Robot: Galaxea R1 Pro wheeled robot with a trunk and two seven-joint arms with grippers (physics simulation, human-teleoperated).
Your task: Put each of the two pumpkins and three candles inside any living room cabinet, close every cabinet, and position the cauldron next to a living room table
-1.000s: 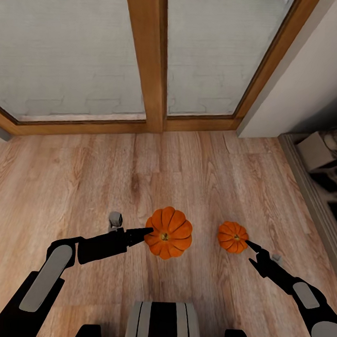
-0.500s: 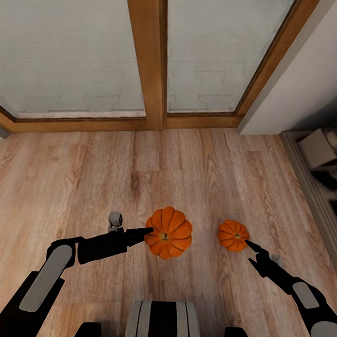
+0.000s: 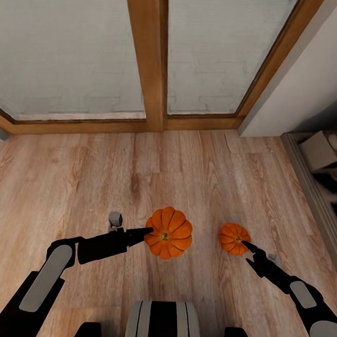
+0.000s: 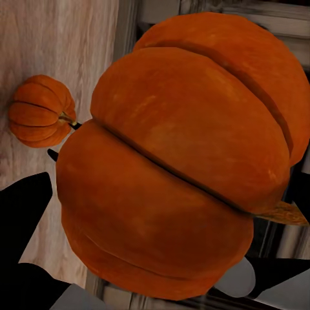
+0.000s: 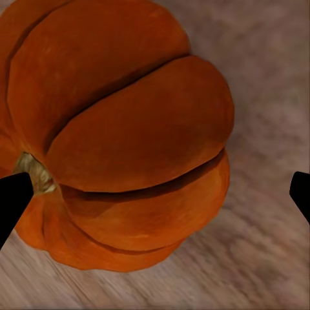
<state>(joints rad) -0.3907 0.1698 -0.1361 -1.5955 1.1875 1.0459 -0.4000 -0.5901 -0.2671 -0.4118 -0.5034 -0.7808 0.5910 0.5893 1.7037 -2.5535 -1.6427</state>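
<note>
Two pumpkins are at the grippers in the head view: the big pumpkin [image 3: 168, 232] is being clamped at the left gripper [image 3: 148, 231], ahead of the trunk, and the small pumpkin [image 3: 234, 238] is touching the tip of the right gripper [image 3: 247, 247]. Both are showing over the plank floor [image 3: 90, 185], below a wood-framed window [image 3: 153, 61].

Left wrist view: the big pumpkin [image 4: 187, 155] is bulging between dark fingers [image 4: 26, 213], with the small pumpkin [image 4: 40, 110] beyond.

Right wrist view: the small pumpkin [image 5: 116, 135] is lying between the fingertips [image 5: 13, 200] (one touching near the stem, the other apart), so I cannot tell its grip.
</note>
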